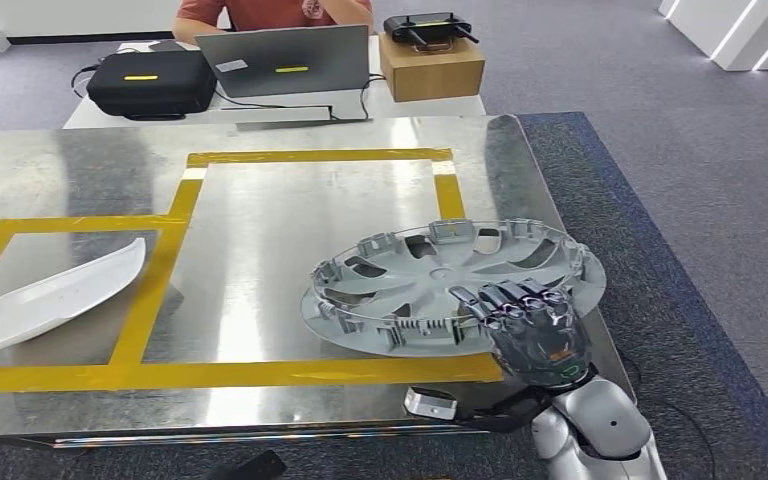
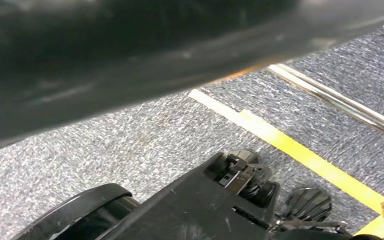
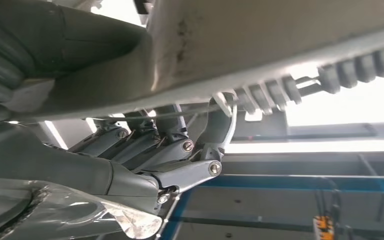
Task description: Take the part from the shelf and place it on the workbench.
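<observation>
**Hubcap at the workbench's near right corner, right hand gripping its rim**

Head view: the grey hubcap (image 1: pixel 450 285) lies inner face up on the metal workbench (image 1: pixel 290 220), over the near right corner of the yellow tape rectangle (image 1: pixel 310 372) and reaching out toward the bench's right edge. The right hand (image 1: pixel 530 325) comes up from below the hubcap's near rim, its dark fingers (image 1: pixel 505 298) curled over that rim — it holds the part. Well to the left of the hubcap, inside a second taped bay, lies a long white curved part (image 1: pixel 55 295). Beyond the hubcap, past the bench's far edge, a person (image 1: pixel 270 12) sits behind a grey laptop (image 1: pixel 282 60), with a black case (image 1: pixel 152 82) left of it and a cardboard box (image 1: pixel 430 65) right of it.

Left wrist view: grey carpet (image 2: pixel 145 135) crossed by a yellow floor tape (image 2: pixel 310 160). Whether the left hand's fingers are apart or together cannot be told.

Right wrist view: the right hand's fingers (image 3: pixel 155 145) are bent up against the hubcap's rim (image 3: pixel 280 45) — one fingertip hooks over its edge beside a row of ribbed clips.
</observation>
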Available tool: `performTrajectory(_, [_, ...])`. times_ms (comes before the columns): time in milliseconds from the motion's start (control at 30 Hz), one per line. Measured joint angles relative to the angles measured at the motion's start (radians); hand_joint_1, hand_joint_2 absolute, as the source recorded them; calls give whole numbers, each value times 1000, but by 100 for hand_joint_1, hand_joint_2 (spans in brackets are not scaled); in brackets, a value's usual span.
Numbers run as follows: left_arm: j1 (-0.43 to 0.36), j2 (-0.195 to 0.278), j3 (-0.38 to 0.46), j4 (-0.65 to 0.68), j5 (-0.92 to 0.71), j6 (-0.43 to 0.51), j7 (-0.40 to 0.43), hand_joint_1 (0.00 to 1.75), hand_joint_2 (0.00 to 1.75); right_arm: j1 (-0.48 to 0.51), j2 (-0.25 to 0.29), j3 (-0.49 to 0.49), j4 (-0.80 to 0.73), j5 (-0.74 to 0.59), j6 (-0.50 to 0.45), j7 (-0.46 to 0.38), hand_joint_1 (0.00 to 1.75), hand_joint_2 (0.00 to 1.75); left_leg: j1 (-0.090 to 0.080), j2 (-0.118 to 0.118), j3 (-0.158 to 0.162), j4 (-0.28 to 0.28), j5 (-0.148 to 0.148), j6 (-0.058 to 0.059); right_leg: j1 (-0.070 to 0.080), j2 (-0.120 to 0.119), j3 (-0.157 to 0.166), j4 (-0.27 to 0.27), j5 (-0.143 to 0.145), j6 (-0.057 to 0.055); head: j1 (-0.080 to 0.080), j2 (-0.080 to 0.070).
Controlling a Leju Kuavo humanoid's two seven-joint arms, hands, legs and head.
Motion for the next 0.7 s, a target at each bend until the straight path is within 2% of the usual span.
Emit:
performTrajectory(200, [1,5,-1,0,17,3,11,0,0,-5,-34,123,1,1,12,77,175,175,0,0,-1,0,0,0,0,0,0,0,0,0,0,0])
performTrajectory(433, [7,6,2,0,10,0,18,0,0,-16,-48,294,3,2,38,112,175,175,0,0,-1,0,0,0,0,-1,-1,0,0,0,0,0])
performTrajectory(700, [24,11,9,0,-13,4,44,0,0,-73,-137,521,-30,2,109,313,175,175,0,0,-3,0,0,0,0,0,-1,0,0,0,0,0])
